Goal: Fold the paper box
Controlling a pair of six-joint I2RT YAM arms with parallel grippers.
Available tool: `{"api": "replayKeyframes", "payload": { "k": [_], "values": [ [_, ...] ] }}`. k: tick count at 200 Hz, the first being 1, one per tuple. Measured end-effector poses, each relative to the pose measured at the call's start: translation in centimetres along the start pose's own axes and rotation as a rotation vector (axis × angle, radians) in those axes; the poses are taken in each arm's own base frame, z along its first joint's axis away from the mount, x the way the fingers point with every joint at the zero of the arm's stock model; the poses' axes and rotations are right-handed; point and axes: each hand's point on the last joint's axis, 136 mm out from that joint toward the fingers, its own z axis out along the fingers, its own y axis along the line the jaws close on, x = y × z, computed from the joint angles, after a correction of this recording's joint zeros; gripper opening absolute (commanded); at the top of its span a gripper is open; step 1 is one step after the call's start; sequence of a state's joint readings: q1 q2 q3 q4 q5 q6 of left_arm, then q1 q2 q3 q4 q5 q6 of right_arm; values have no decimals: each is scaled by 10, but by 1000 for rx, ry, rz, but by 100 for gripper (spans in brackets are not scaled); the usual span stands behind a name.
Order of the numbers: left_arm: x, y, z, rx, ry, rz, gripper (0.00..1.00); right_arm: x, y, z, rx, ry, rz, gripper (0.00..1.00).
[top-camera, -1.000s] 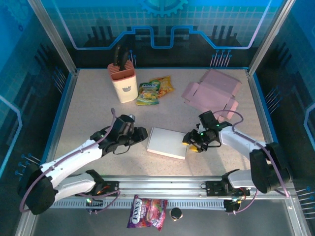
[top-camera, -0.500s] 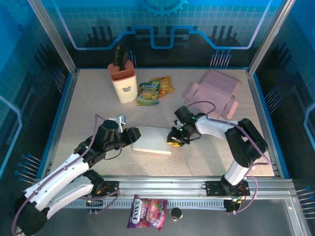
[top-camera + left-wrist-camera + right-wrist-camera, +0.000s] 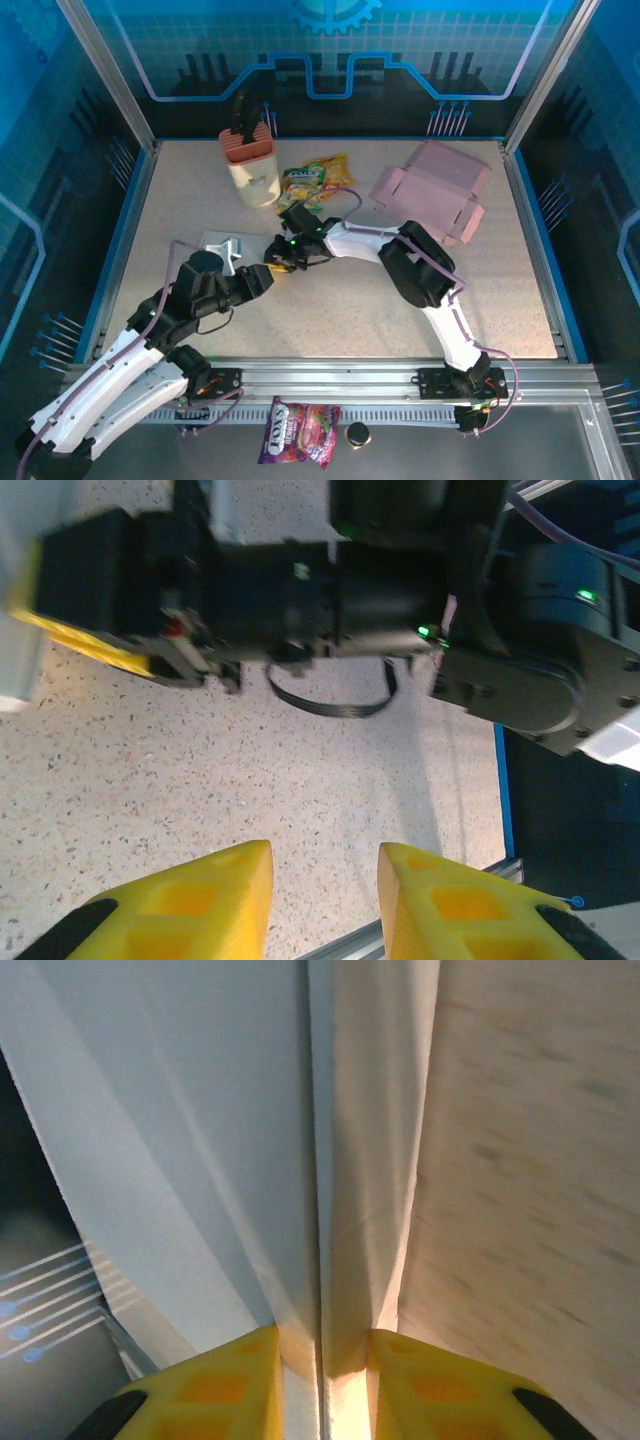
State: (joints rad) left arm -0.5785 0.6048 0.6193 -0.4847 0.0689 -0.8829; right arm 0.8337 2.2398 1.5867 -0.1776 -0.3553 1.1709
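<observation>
Risk, slip: the right gripper [image 3: 322,1338] pinches only a thin edge of the paper box [image 3: 220,1160]; a pull along the table [image 3: 350,310] could, I judge, draw the card out from between the pads

Risk, collision: in the top view the left gripper [image 3: 325,865] sits just beside the right gripper; a careless inward move could knock the two together or crush a panel

Risk, reach: the right arm lies far across toward the left side; that pose probably leaves little room for a clean fold

Right gripper state: clamped on the box edge, layers of card between the fingers

Left gripper state: partly open; fingers apart, nothing between them; bare speckled table beneath

Box position: left of centre on the table, largely hidden under the left arm; well apart from the pink carton [image 3: 432,188] at the far right

Box look: white, shallow, closed box; in the right wrist view the panels meet along a long straight crease; already formed into a box
</observation>
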Motion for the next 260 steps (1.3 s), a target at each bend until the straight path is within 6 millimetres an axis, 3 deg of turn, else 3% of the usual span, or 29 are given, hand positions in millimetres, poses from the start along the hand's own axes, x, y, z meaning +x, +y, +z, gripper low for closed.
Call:
{"api": "replayKeyframes", "payload": {
  "k": [16, 37, 50, 63, 84, 109, 124, 133, 148, 167, 192, 231, 260],
  "values": [
    [2, 0, -4, -3, 11, 2, 34, -3, 14, 12, -30, -8, 7, 33],
    [5, 0, -8, -4, 23, 17, 35, -6, 13, 13, -14, -33, 13, 39],
    [6, -2, -9, 2, 29, 23, 36, -8, 7, 6, 9, -62, 6, 43],
    [6, -3, -8, 7, 37, 26, 37, -6, -7, -13, 53, -96, -1, 46],
    [7, -6, 1, 11, 59, 24, 36, -12, -20, -76, 89, -175, -11, 46],
    [5, -11, 25, 14, 89, 20, 36, -51, -37, -190, 39, -370, 21, 41],
    [6, -14, 43, 12, 109, 21, 36, -89, -73, -261, 25, -519, 97, 39],
    [9, -17, 54, 17, 123, 29, 36, -112, -107, -299, 45, -602, 157, 39],
    [16, -22, 71, 27, 150, 44, 35, -138, -158, -332, 102, -666, 245, 39],
    [25, -23, 93, 24, 182, 43, 35, -158, -209, -336, 169, -629, 330, 39],
    [29, -25, 114, 15, 192, 36, 35, -186, -250, -319, 220, -550, 385, 40],
    [19, -42, 123, 49, 152, 33, 35, -210, -281, -293, 275, -440, 411, 39],
    [13, -43, 124, 42, 120, 10, 37, -197, -286, -274, 296, -345, 410, 39]
  ]
}}
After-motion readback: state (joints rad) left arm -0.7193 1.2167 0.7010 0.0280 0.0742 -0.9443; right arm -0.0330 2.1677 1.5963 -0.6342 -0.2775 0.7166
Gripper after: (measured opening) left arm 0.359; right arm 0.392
